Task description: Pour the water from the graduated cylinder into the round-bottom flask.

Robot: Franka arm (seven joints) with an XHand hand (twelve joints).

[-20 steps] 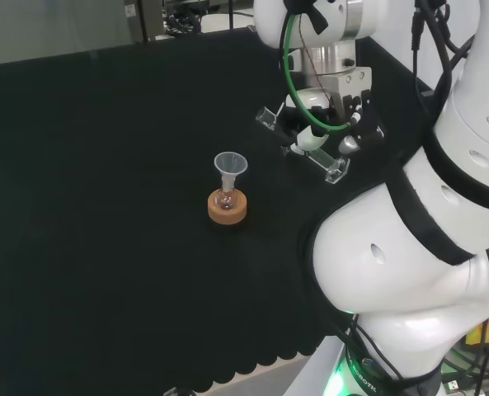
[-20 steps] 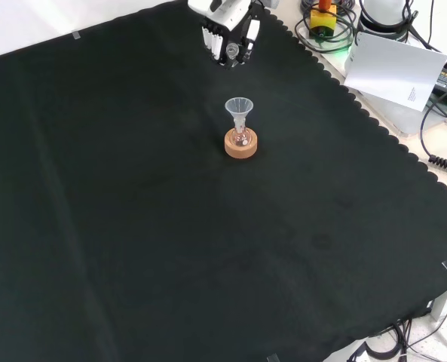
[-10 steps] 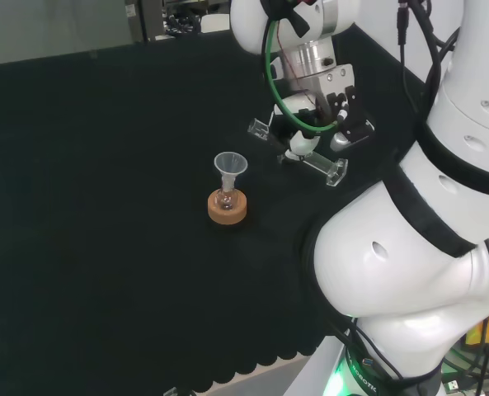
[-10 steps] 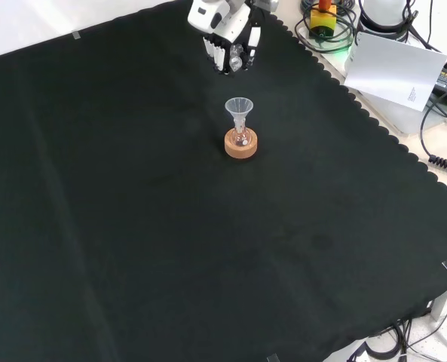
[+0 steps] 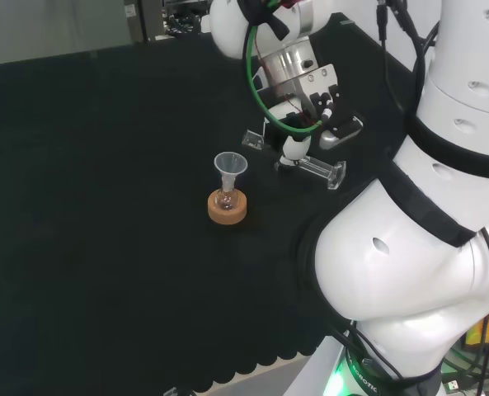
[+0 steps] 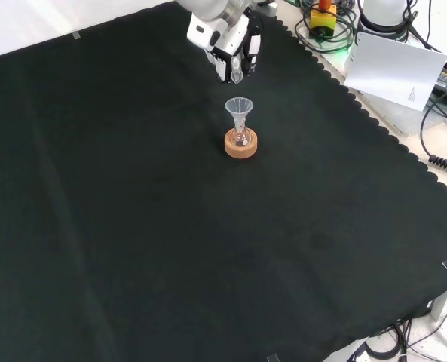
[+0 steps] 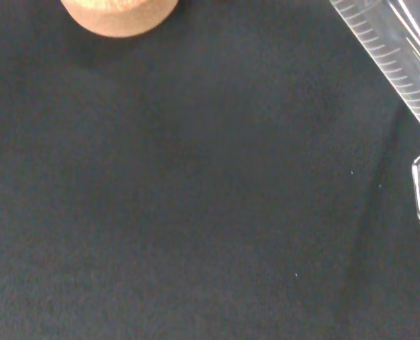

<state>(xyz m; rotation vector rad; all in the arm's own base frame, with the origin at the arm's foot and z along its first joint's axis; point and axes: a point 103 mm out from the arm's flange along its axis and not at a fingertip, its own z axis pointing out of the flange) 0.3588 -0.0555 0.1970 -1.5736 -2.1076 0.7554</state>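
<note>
A small round-bottom flask [image 5: 225,199] sits in a cork ring [image 5: 228,209] with a clear funnel [image 5: 230,165] in its neck; the front view shows the flask [image 6: 240,137] and funnel [image 6: 239,106] too. My hand [image 5: 298,142] hovers just right of the funnel in the head view, fingers curled round a clear graduated cylinder [image 5: 317,169]. The cylinder lies almost level, one end reaching towards the funnel and its base pointing away. In the front view the hand [image 6: 234,59] hangs just above the funnel. The wrist view shows the cylinder [image 7: 395,64] and the cork ring's edge [image 7: 119,14]. Whether the cylinder holds water, I cannot tell.
The arm's big white links [image 5: 425,231] stand at the right of the head view. Beyond the scalloped cloth edge in the front view lie cables [image 6: 336,30] and a sheet of paper [image 6: 395,69] at the top right. Black cloth [image 6: 170,249] stretches around the flask.
My hand, still holding the cylinder, has moved left in the head view and lower in the front view, closer to the funnel. The flask has stayed put.
</note>
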